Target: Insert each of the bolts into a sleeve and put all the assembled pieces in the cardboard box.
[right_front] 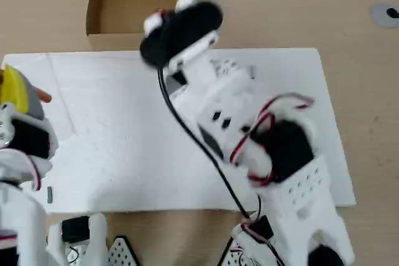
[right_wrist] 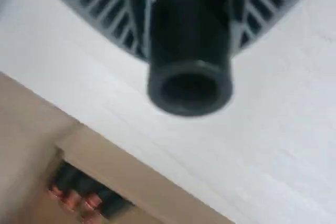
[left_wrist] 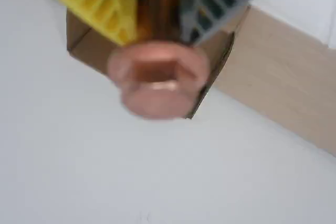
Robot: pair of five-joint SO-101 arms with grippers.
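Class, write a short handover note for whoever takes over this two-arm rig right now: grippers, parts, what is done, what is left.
Left gripper: shut on a copper bolt, held over the white mat.
Right gripper: shut on a black sleeve, above the mat, close to the cardboard box.
Done: a few assembled pieces lie in the box.
Left: push this bolt into this sleeve, then put the piece in the box.
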